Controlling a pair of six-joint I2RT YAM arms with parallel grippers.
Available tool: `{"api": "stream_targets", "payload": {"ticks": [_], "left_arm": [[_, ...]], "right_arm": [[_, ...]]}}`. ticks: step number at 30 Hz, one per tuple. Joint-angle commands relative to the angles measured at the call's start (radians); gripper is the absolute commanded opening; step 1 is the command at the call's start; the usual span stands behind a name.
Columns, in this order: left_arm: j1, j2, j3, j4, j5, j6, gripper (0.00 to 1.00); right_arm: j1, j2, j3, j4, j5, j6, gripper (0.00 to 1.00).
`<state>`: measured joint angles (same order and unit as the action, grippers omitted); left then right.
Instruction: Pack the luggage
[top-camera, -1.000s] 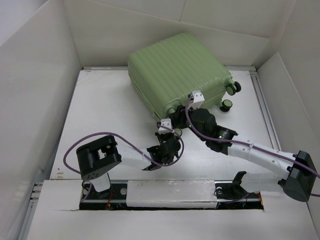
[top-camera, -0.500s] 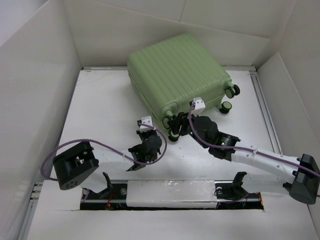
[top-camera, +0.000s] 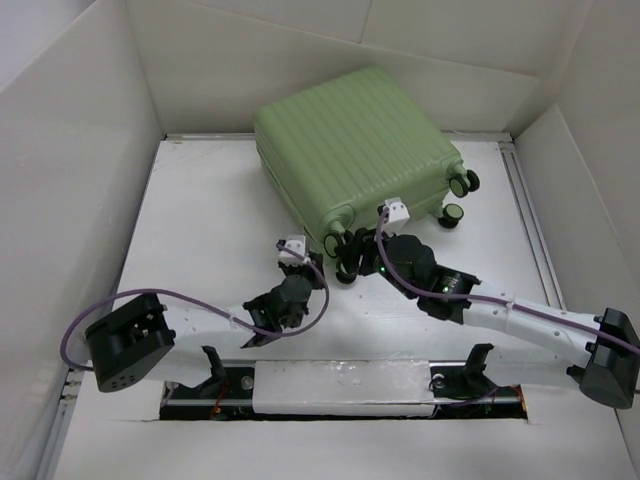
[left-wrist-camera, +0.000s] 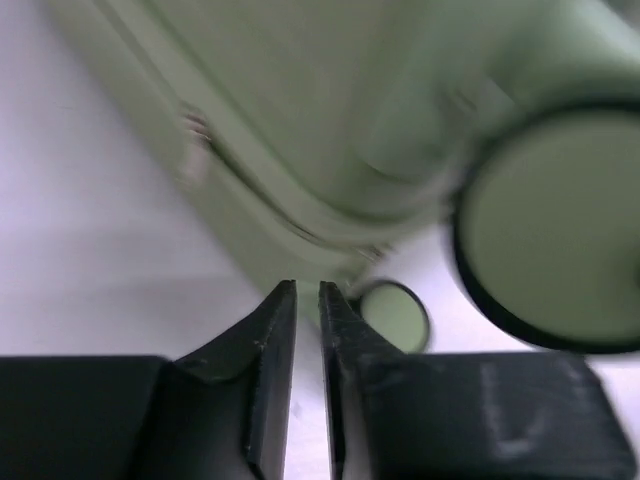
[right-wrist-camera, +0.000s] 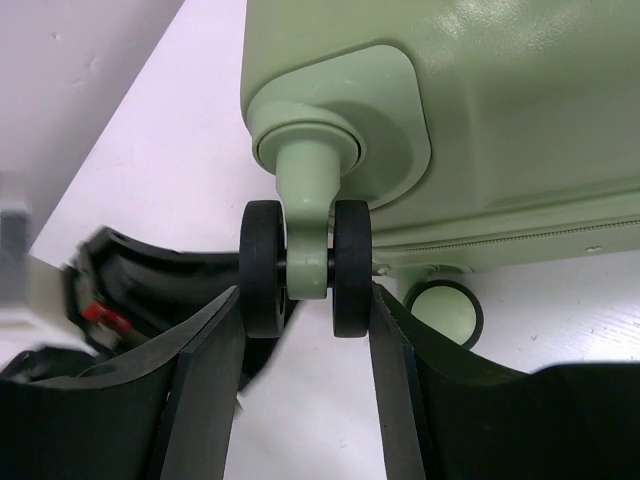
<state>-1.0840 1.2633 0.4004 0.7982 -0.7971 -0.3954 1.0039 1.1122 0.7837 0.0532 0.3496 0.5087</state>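
The luggage (top-camera: 352, 140), a pale green ribbed suitcase, lies closed at the back of the table (top-camera: 210, 220). My right gripper (top-camera: 352, 254) reaches its near corner. In the right wrist view the right gripper (right-wrist-camera: 306, 292) has a finger pressed on each outer side of a twin black caster wheel (right-wrist-camera: 262, 268) under the luggage (right-wrist-camera: 500, 110). My left gripper (top-camera: 298, 260) sits just left of that corner, apart from it. In the left wrist view the left gripper (left-wrist-camera: 307, 288) shows only a thin slit, nothing in it, and the luggage (left-wrist-camera: 330, 110) is blurred ahead.
Two more caster wheels (top-camera: 460, 196) stick out at the suitcase's right side. Another wheel (right-wrist-camera: 445, 310) lies beyond the held one. White walls (top-camera: 70, 180) close in the table on three sides. A rail (top-camera: 522, 210) runs along the right edge.
My right gripper stayed on the corner caster wheel. The left arm pulled back left and nearer, away from that corner. The suitcase stayed in about the same place.
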Motion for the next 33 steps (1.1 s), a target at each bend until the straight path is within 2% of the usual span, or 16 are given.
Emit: {"api": "stream_targets", "payload": {"ticks": [1, 2, 3, 4, 5, 10, 15, 20, 21, 22, 24, 25, 26, 28, 32, 33], "left_arm": [[-0.021, 0.034, 0.003, 0.105, 0.133, 0.001, 0.18], [-0.021, 0.045, 0.003, 0.105, 0.116, -0.011, 0.21], [-0.021, 0.045, 0.003, 0.105, 0.105, -0.025, 0.26], [-0.021, 0.01, -0.009, 0.116, 0.105, -0.034, 0.27], [-0.021, -0.016, -0.02, 0.116, 0.096, -0.045, 0.27], [-0.021, -0.272, -0.113, 0.018, 0.087, -0.129, 0.35], [0.033, -0.487, -0.074, -0.204, 0.179, -0.198, 0.56], [0.033, -0.452, 0.102, -0.4, 0.304, -0.227, 0.69], [0.033, -0.434, 0.13, -0.425, 0.321, -0.227, 0.7], [0.033, -0.395, 0.156, -0.45, 0.337, -0.24, 0.7], [0.033, -0.363, 0.225, -0.497, 0.389, -0.249, 0.71], [0.033, -0.335, 0.244, -0.507, 0.404, -0.249, 0.71], [0.033, -0.323, 0.264, -0.522, 0.415, -0.249, 0.71], [0.033, -0.297, 0.323, -0.586, 0.415, -0.249, 0.71], [0.033, -0.227, 0.4, -0.674, 0.447, -0.249, 0.69], [0.033, -0.226, 0.411, -0.686, 0.459, -0.249, 0.69]], "right_arm": [[0.045, 0.023, 0.049, -0.035, -0.152, 0.008, 0.0], [0.045, 0.023, 0.049, -0.035, -0.162, 0.008, 0.02], [0.045, 0.023, 0.049, -0.035, -0.162, 0.008, 0.12], [0.045, 0.006, 0.049, -0.035, -0.15, 0.008, 0.35], [0.045, -0.006, 0.034, -0.045, -0.137, 0.008, 0.43], [0.055, -0.083, -0.056, -0.046, -0.066, 0.017, 0.55], [0.088, -0.166, -0.176, -0.004, 0.02, 0.028, 0.71], [0.131, -0.15, -0.284, 0.155, 0.07, 0.005, 0.74], [0.131, -0.138, -0.311, 0.195, 0.087, -0.008, 0.69], [0.146, -0.105, -0.326, 0.296, 0.109, -0.024, 0.5], [0.147, -0.06, -0.362, 0.393, 0.162, -0.056, 0.27], [0.147, -0.016, -0.376, 0.501, 0.186, -0.068, 0.09], [0.16, 0.006, -0.394, 0.575, 0.213, -0.103, 0.07], [0.16, 0.049, -0.446, 0.725, 0.253, -0.14, 0.07], [0.173, 0.156, -0.468, 0.982, 0.292, -0.215, 0.43], [0.173, 0.176, -0.453, 1.0, 0.292, -0.234, 0.46]]}}
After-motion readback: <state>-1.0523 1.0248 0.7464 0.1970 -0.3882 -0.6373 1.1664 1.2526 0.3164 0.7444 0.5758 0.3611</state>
